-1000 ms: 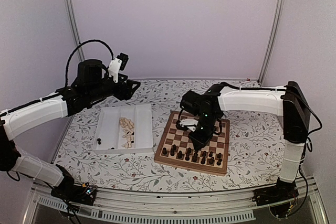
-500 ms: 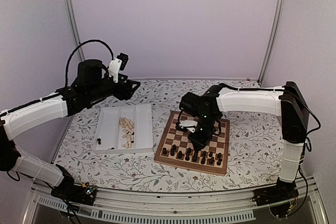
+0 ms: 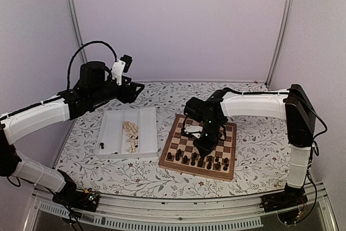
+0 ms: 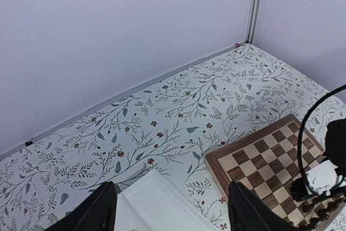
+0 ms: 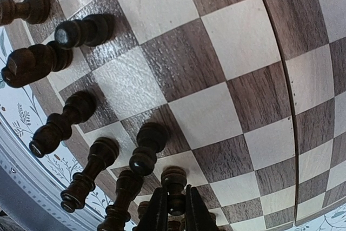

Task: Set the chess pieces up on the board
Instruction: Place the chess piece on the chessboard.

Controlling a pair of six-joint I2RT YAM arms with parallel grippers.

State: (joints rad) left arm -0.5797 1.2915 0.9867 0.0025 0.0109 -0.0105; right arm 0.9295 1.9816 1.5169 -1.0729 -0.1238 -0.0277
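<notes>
The board [image 3: 179,126] lies right of centre, with a row of dark chess pieces [image 3: 198,160] along its near edge. My right gripper [image 3: 204,145] is down among them. In the right wrist view it [image 5: 175,203] is shut on a dark chess piece [image 5: 174,179], which stands upright on a light square beside other dark men [image 5: 143,150]. My left gripper [image 3: 136,89] hangs high above the far end of the tray. It [image 4: 171,210] is open, with nothing between its fingers [image 4: 101,209].
A white three-compartment tray [image 3: 114,127] sits left of the board. It holds a heap of pale pieces [image 3: 130,134] and a few dark ones [image 3: 102,145]. The far half of the board [image 4: 270,158] carries no pieces. Metal posts stand at the back corners.
My right gripper has stayed in place over the board's near rows, still holding the dark piece. The left arm has not moved.
</notes>
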